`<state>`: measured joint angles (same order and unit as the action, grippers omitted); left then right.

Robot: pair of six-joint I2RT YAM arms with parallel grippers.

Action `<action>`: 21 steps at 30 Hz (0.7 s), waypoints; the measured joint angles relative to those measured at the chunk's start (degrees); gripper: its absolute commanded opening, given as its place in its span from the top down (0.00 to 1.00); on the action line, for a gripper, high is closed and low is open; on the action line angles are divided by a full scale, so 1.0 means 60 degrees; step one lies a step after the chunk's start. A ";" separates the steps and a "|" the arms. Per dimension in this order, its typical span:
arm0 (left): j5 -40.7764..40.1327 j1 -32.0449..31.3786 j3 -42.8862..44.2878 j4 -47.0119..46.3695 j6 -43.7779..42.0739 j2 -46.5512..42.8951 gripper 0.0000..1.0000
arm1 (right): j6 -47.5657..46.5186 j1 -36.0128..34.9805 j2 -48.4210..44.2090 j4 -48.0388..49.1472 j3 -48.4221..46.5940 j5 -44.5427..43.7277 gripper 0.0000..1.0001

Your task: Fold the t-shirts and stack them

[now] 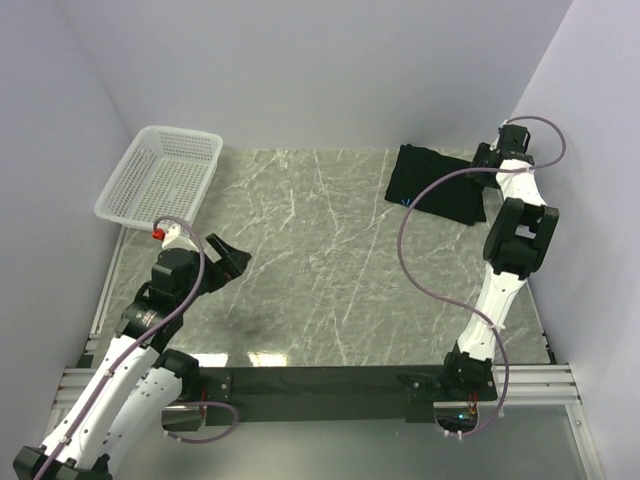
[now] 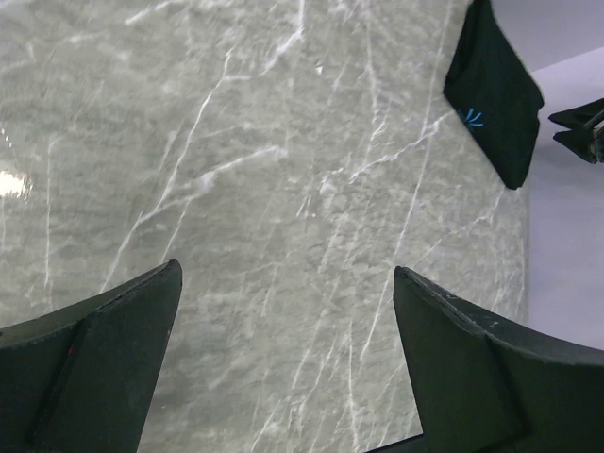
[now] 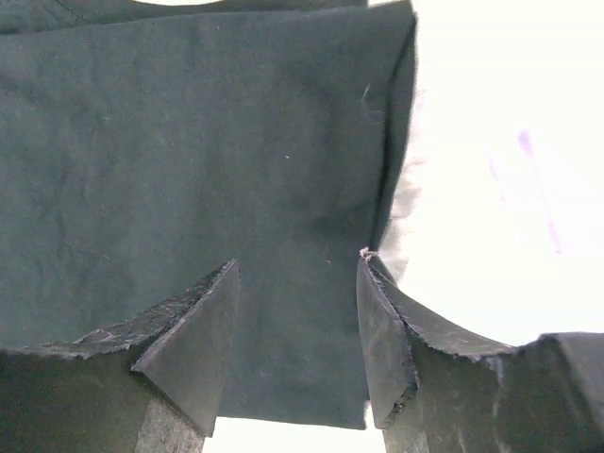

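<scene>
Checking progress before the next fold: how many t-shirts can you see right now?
1: a folded black t-shirt at the far right of the table, by the right gripper. More may be hidden beneath it.

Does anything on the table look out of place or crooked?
Nothing spilled or damaged. The white basket sits skewed at the far left corner, apparently overhanging the table's edge; the folded black t-shirt lies askew.
</scene>
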<state>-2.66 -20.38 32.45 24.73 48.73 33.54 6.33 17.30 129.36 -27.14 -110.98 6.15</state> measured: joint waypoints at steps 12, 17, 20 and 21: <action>-0.0539 0.0000 0.1013 0.0317 -0.0616 -0.0073 0.01 | -0.3650 -0.0138 -0.3442 -0.0907 0.2350 0.1453 0.43; -0.1115 0.0000 0.1384 0.0597 -0.0896 -0.0135 0.01 | -0.5333 -0.0142 -0.5686 -0.1665 0.3993 0.2951 0.36; -0.1610 0.0000 0.1781 0.0674 -0.1275 -0.0069 0.01 | -0.5872 -0.0153 -0.7165 -0.1789 0.5085 0.3388 0.25; -0.1803 0.0000 0.1942 0.0696 -0.1475 -0.0036 0.01 | -0.5974 -0.0146 -0.7679 -0.1814 0.5450 0.3464 0.18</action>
<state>-13.47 -20.38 44.10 28.91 39.88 33.32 -29.52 16.43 83.29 -38.02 -78.28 26.94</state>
